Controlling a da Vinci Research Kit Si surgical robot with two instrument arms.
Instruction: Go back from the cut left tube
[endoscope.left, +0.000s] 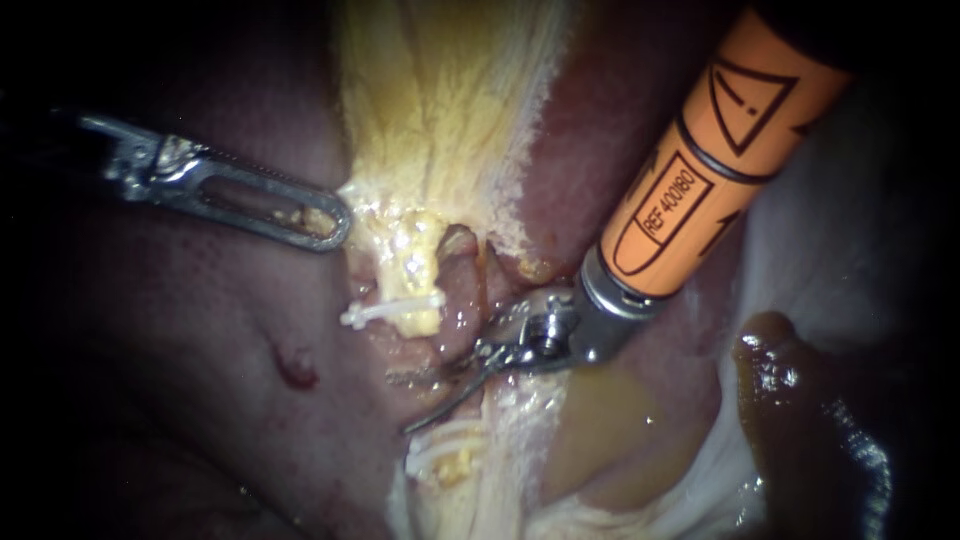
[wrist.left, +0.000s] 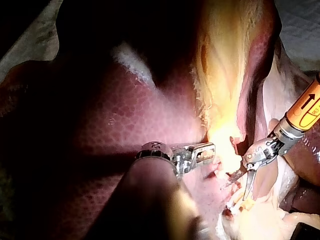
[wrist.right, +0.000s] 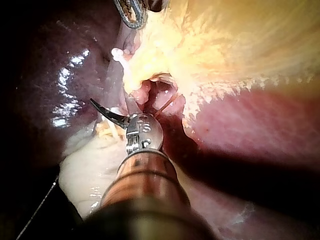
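Cut made in the left tube (endoscope.left: 415, 275); backing away not yet done.
2 stumps are seen: 1 with a white clip (endoscope.left: 392, 310) just ahead of the right instrument (endoscope.left: 415, 405), the other just under its blades. The blades are held slightly apart, nothing gripped, and lie between the stumps; the whole withdrawal is judged to be left.

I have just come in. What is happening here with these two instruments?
Two instruments work over a pig's liver. The right instrument has curved blades that stand open and hold nothing. It sits close beside the cut tube, whose stump carries a white clip. The left instrument rests its tip at the edge of the yellow fatty tissue. The right instrument has not yet drawn back from the cut.
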